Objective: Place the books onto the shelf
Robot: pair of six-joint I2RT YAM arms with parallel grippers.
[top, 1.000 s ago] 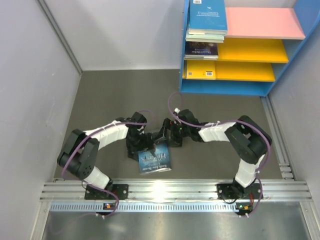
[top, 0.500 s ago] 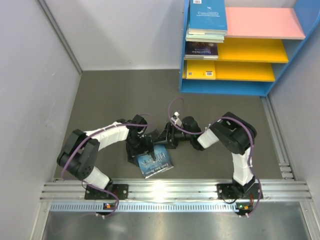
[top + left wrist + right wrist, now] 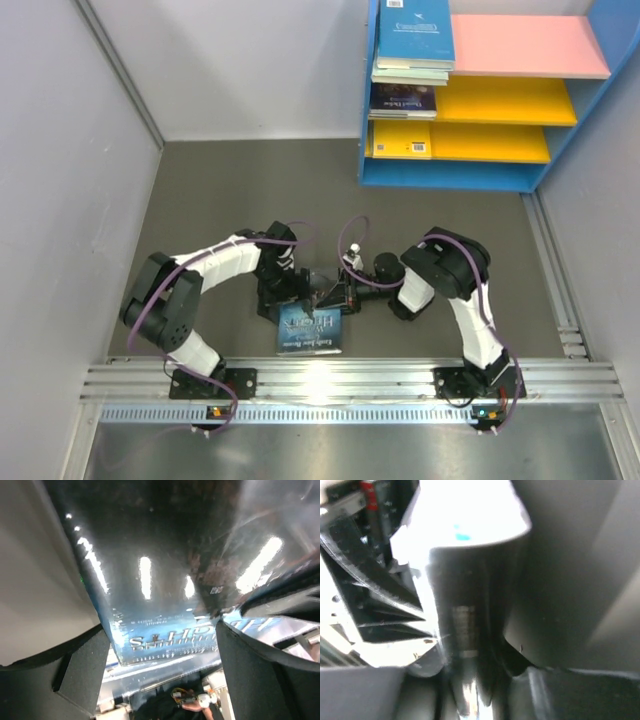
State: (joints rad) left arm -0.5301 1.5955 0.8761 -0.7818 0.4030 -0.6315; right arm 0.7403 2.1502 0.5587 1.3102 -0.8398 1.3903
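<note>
Low centre of the overhead view, a dark blue book (image 3: 310, 332) lies flat on the floor. Its pale title ends with Heights; the rest is unreadable. The left gripper (image 3: 300, 298) stands wide over its far edge, holding nothing. The right gripper (image 3: 332, 298) has that edge between narrowed jaws and grips it. Upper right, the shelf (image 3: 450, 176) holds teal-blue books (image 3: 415, 35), a dark book (image 3: 402, 100) and a barcode-stickered yellow book (image 3: 398, 138).

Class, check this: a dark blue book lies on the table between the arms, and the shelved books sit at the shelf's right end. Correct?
No. The shelved books sit at the left end of the shelf, as the top external view shows. The dark blue book does lie where stated.
</note>
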